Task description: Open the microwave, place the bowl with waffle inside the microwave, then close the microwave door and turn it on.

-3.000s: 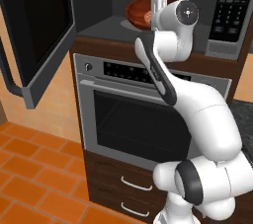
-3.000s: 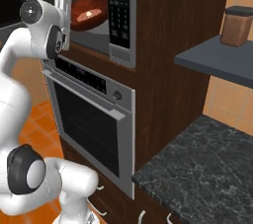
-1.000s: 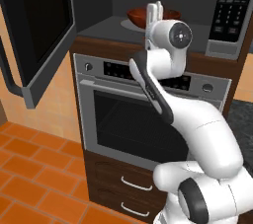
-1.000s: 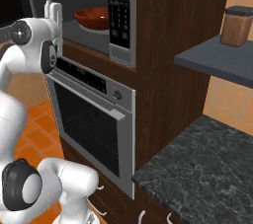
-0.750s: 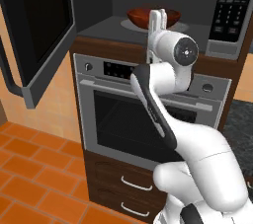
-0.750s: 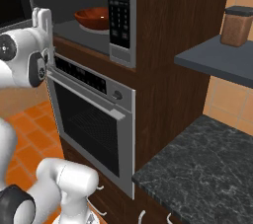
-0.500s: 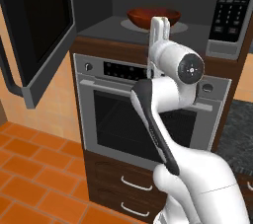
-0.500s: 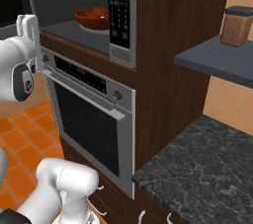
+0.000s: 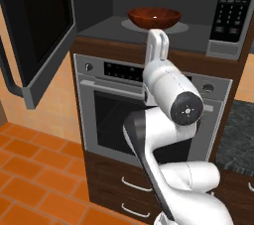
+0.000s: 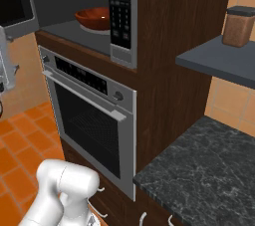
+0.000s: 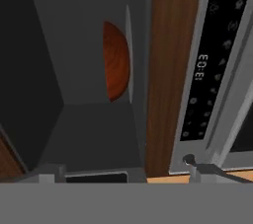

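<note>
Gripper (image 9: 158,45), jaws spread wide and empty, has drawn back out of the dark cavity and now points up in front of the steel-framed oven (image 9: 119,115). It left the glossy reddish-brown bowl (image 9: 154,18) sitting on the round grey turntable inside the built-in microwave (image 9: 163,8). Placing looks done. The wide grey-framed door (image 9: 39,26) hangs open at the left; swinging it shut looks like the next job.

bowl (image 9: 154,18) on microwave (image 9: 106,26) turntable (image 9: 176,28)
</note>
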